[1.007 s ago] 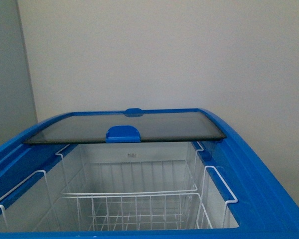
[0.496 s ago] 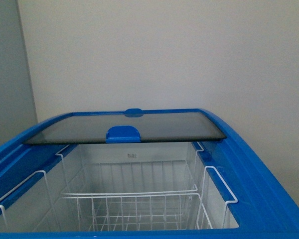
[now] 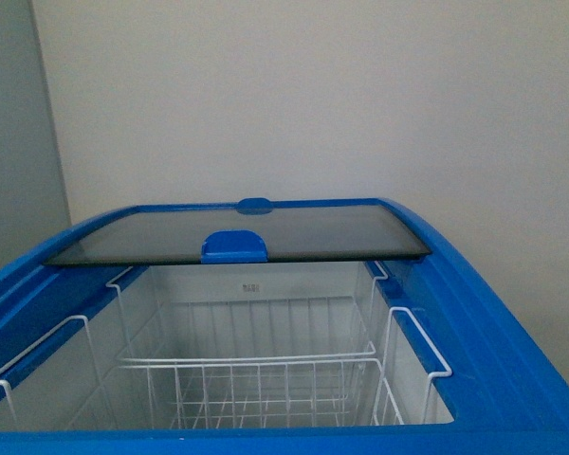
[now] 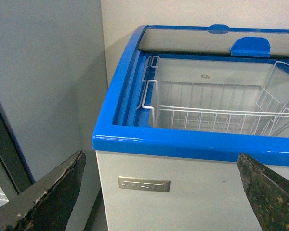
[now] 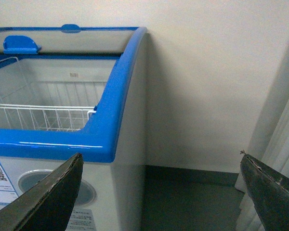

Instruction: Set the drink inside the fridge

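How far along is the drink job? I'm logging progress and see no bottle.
Done: the fridge is open, its glass lid slid to the back, leaving the wire basket exposed. In hand: nothing; the left gripper and right gripper are both open and empty in front of the cabinet. Left: the drink appears in no view, so fetching and placing it remain.

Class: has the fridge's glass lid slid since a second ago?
No. The glass lid sits the same against the fridge rim; both shifted slightly up in the picture together.
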{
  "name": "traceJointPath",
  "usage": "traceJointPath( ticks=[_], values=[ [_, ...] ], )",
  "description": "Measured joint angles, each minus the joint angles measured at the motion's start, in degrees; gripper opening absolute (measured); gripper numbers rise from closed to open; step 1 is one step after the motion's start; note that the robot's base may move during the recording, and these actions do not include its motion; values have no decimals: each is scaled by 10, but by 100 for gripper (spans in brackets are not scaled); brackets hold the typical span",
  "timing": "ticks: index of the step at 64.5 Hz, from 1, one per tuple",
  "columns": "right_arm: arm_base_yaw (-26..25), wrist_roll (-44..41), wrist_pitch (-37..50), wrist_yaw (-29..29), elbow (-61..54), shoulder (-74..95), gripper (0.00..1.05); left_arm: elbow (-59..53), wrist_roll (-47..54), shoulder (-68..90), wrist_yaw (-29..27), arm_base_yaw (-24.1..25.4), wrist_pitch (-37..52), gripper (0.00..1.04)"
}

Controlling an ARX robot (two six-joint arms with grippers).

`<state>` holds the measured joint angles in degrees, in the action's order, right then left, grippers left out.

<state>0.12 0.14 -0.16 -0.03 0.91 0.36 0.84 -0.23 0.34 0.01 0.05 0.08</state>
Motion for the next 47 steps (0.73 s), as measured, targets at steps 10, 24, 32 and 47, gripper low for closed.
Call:
traceJointPath(
  ticks=[10, 24, 32, 47],
  values=[
    [0, 0, 0, 0, 0, 0, 98, 0, 0, 0, 0, 0, 0, 97],
    [0, 0, 0, 0, 0, 0, 98, 0, 0, 0, 0, 0, 0, 97],
    [0, 0, 0, 0, 0, 0, 98, 0, 0, 0, 0, 0, 0, 97],
    [0, 0, 0, 0, 0, 0, 98, 0, 0, 0, 0, 0, 0, 97]
  ],
)
